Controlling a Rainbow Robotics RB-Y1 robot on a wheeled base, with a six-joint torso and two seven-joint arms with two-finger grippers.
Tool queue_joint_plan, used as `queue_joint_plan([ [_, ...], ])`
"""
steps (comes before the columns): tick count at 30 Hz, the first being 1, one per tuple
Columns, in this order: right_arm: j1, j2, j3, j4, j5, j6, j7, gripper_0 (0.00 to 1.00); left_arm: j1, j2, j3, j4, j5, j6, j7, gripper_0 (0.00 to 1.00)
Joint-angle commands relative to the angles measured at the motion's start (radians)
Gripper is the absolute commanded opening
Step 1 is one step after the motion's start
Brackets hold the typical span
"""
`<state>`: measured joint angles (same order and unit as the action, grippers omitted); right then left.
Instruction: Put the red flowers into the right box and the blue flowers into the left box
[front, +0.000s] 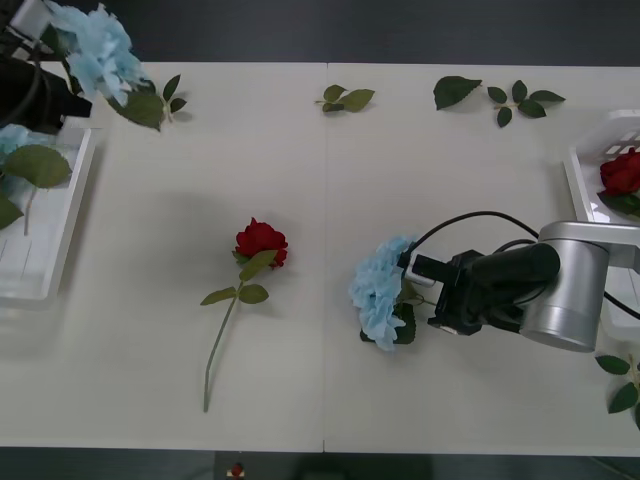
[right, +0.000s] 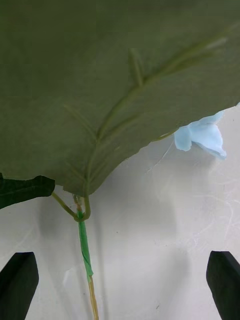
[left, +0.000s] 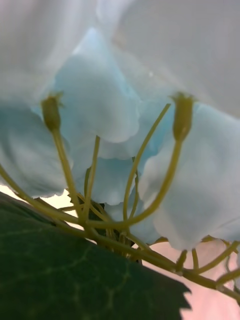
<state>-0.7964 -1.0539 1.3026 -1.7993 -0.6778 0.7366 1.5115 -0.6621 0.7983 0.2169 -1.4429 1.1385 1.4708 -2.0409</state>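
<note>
On the white tabletop (front: 300, 180), the right gripper (front: 425, 285) sits wide open, holding nothing, beside a pale-blue fluffy hydrangea head (front: 380, 290). Left of it lies a deep-red rose (front: 261, 241). Far left, the left gripper (front: 75, 95) carries another blue hydrangea (front: 100, 45); it is shut on the flower.

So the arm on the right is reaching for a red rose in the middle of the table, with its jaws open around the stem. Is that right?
Not quite: the flower is blue, not red. In the front view the right gripper is at a blue flower lying mid-table, and the right wrist view shows its open jaws on either side of that flower's stem. The red rose lies apart, untouched, farther left.
</note>
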Motion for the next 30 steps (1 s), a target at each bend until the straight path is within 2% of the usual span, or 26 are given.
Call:
queue_joint_plan([
  [1,0.016,0.002,-0.002,0.000,0.014,-0.003,-0.028,0.97,-0.025,0.084,0.114,-0.011,-0.060,0.029,0.022,0.00],
  [5,0.019,0.006,0.000,0.005,0.015,-0.003,-0.028,0.97,-0.022,0.127,0.165,-0.011,-0.135,0.029,0.021,0.00],
  [8,0.022,0.018,-0.002,0.018,0.021,-0.005,-0.028,0.97,0.001,0.174,0.203,-0.011,-0.269,0.028,0.031,0.00],
  [10,0.022,0.029,-0.002,0.032,0.021,-0.005,-0.028,0.96,0.036,0.187,0.219,-0.011,-0.313,0.006,0.037,0.00],
  [13,0.022,0.048,-0.002,0.057,0.021,-0.014,-0.028,0.89,0.113,0.191,0.228,-0.011,-0.342,-0.064,0.047,0.00],
  [15,0.022,0.063,-0.002,0.075,0.026,-0.014,-0.030,0.70,0.188,0.191,0.237,-0.011,-0.339,-0.145,0.054,0.00],
  [16,0.022,0.066,-0.002,0.078,0.027,-0.014,-0.028,0.65,0.210,0.191,0.237,-0.011,-0.338,-0.171,0.056,0.00],
  [18,0.022,0.075,-0.002,0.090,0.026,-0.014,-0.030,0.36,0.288,0.190,0.229,-0.011,-0.329,-0.283,0.060,0.00],
  [19,0.022,0.075,-0.002,0.092,0.026,-0.014,-0.031,0.28,0.303,0.190,0.223,-0.010,-0.329,-0.311,0.064,0.00],
  [21,0.022,0.075,-0.002,0.094,0.026,-0.014,-0.034,0.02,0.358,0.185,0.182,0.015,-0.319,-0.437,0.076,0.00],
  [26,0.020,0.072,-0.003,0.092,0.018,-0.016,-0.037,0.00,0.395,0.182,0.076,0.125,-0.250,-0.687,0.077,0.00],
  [30,0.020,0.049,-0.020,0.075,-0.006,-0.029,-0.037,0.00,0.394,0.182,0.021,0.187,-0.217,-0.785,0.076,0.00],
])
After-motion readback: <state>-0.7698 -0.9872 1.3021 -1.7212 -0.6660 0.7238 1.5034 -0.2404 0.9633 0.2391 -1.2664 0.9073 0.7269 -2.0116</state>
